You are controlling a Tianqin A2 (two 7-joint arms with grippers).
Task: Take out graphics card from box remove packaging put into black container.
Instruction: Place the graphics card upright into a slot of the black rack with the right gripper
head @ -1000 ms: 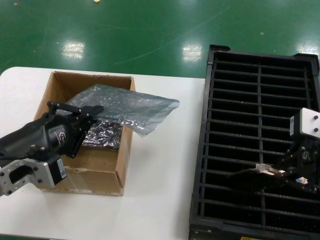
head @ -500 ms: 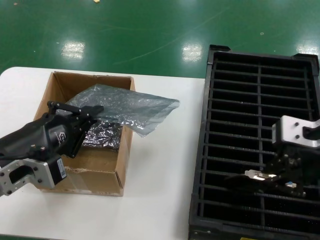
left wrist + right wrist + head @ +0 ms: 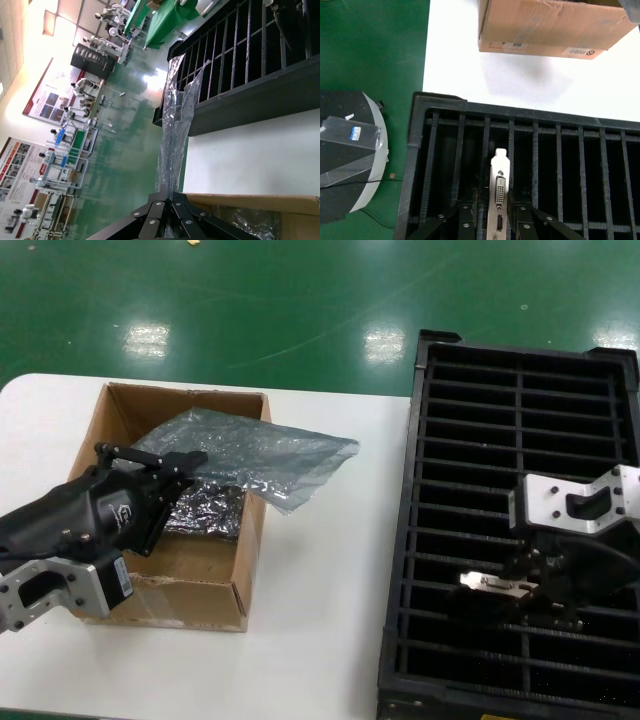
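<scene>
Since a second ago the right gripper point(image 3: 520, 590) has swung leftward over the tray, carrying the card past the tray's middle divider, while the left arm has stayed where it was.

The black tray point(image 3: 420, 540) fills the right side of the white table point(image 3: 330, 570), reaching from the far edge to the near edge, its narrow slots running crosswise in two columns. The cardboard box point(image 3: 245, 570) sits on the table's left half, nearer the left edge, well apart from the tray.

The grey plastic bag point(image 3: 270, 455) is lifted out over the box's far right corner, one end hanging past the box wall above the table. The left gripper point(image 3: 180, 465), above the box, has its fingers pinched on the bag's near end; the left wrist view shows the bag point(image 3: 175, 130) rising straight from the closed tips.

The graphics card point(image 3: 499, 192) stands on edge in a slot in the near half of the tray, its silver bracket point(image 3: 492, 584) pointing toward the box, with the right gripper's fingers point(image 3: 520, 212) loosening on both sides.
</scene>
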